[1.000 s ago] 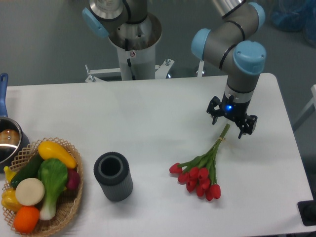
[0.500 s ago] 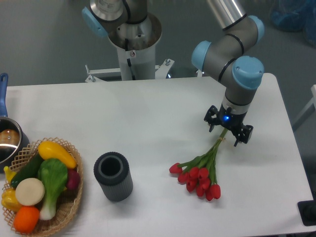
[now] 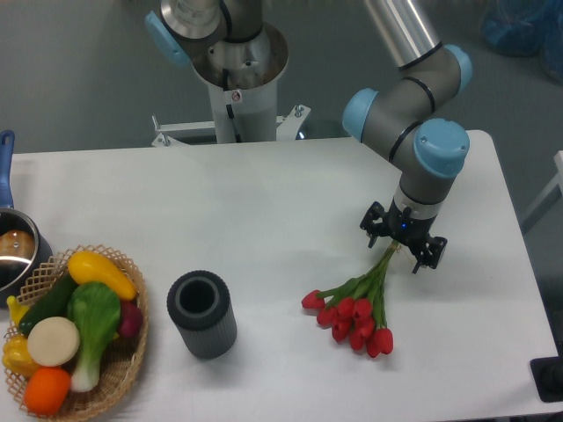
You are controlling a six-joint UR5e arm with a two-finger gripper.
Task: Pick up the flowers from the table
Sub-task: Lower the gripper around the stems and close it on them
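Observation:
The flowers (image 3: 356, 315), a bunch of red tulip buds on thin green stems, lie on the white table (image 3: 264, 202) right of centre, buds toward the front, stems pointing up-right. My gripper (image 3: 399, 248) is open and low over the tied stem ends, one finger on each side of them. The stem tips are hidden under the gripper. The flowers rest on the table.
A dark grey ribbed cylinder vase (image 3: 201, 313) stands left of the flowers. A wicker basket (image 3: 123, 369) of toy vegetables sits at the front left. A metal pot (image 3: 12, 251) with a blue handle is at the left edge. A robot base (image 3: 237, 70) stands behind the table.
My gripper has moved down and slightly left, from just above the stem ends to straddling them. The flowers have not moved.

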